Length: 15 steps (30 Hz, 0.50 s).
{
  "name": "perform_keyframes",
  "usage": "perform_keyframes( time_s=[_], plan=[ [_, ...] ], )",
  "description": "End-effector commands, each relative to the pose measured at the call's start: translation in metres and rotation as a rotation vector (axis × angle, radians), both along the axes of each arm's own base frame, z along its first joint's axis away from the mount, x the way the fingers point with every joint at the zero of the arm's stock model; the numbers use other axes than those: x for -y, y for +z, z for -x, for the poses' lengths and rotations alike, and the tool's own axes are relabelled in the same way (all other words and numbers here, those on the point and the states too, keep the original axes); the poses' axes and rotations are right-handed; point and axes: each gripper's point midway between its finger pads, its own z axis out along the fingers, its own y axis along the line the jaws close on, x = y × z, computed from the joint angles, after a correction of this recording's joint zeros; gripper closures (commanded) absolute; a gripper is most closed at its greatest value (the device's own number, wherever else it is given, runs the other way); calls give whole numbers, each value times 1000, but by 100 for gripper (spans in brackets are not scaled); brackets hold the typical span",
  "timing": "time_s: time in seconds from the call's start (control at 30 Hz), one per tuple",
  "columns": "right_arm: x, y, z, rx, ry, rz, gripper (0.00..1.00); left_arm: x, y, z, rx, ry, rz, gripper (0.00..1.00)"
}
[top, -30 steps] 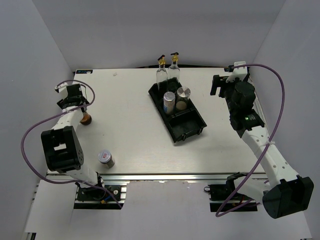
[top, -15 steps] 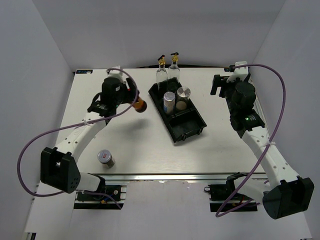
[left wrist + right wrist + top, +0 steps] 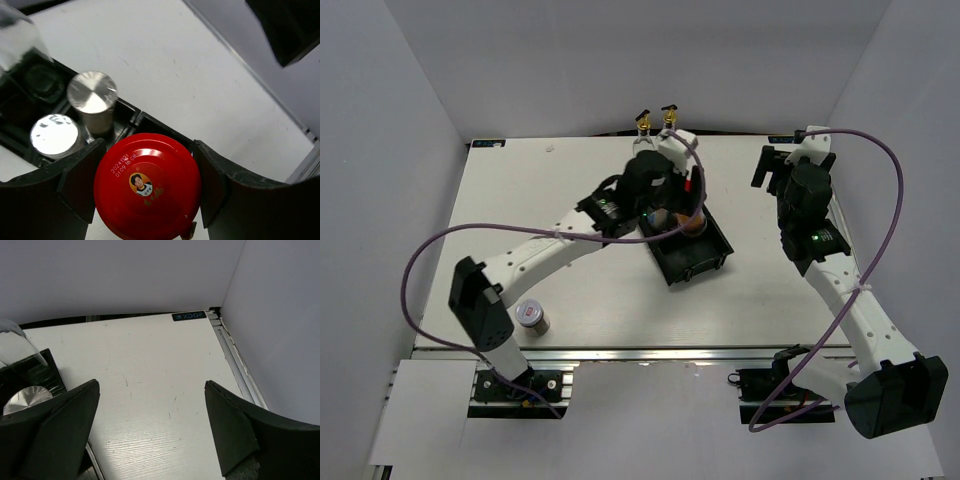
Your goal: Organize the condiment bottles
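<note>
My left gripper (image 3: 692,205) is shut on the red-capped dark jar (image 3: 695,221) and holds it over the black tray (image 3: 692,258), near the middle compartment. In the left wrist view the red cap (image 3: 147,185) sits between my fingers (image 3: 75,180), above the tray's edge. Two silver-lidded shaker jars (image 3: 92,92) (image 3: 54,135) stand in the tray beyond it. Two clear glass bottles with gold spouts (image 3: 642,125) (image 3: 668,117) stand at the tray's far end, mostly hidden by my arm. Another silver-lidded jar (image 3: 530,316) stands on the table at the near left. My right gripper (image 3: 782,165) is open and empty.
The right wrist view shows bare white table under the open right gripper (image 3: 150,410), with a glass bottle (image 3: 15,347), a silver lid (image 3: 25,397) and the tray's corner (image 3: 47,367) at its left. The table's right edge rail (image 3: 235,360) and side wall are close.
My left arm has swung from the table's far left to over the tray, carrying the red-capped jar. The right gripper shifted slightly away from the tray.
</note>
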Motion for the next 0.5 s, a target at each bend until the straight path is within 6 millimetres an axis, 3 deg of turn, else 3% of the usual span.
perform_keyframes(
  time_s=[0.0,0.07,0.23,0.4,0.47],
  plan=[
    [14,25,6,70,-62,-36,11,13,21,-11,71,5,-9,100],
    [16,26,7,75,-71,-37,11,31,11,-14,61,-37,-20,100],
    [21,26,8,78,-87,-38,11,50,-9,-30,51,-33,-38,100],
    [24,28,9,94,-94,-44,11,72,-42,-34,-8,-78,-71,100],
    [25,27,8,90,-99,-41,11,76,-46,-34,-11,-85,-70,100]
  ],
)
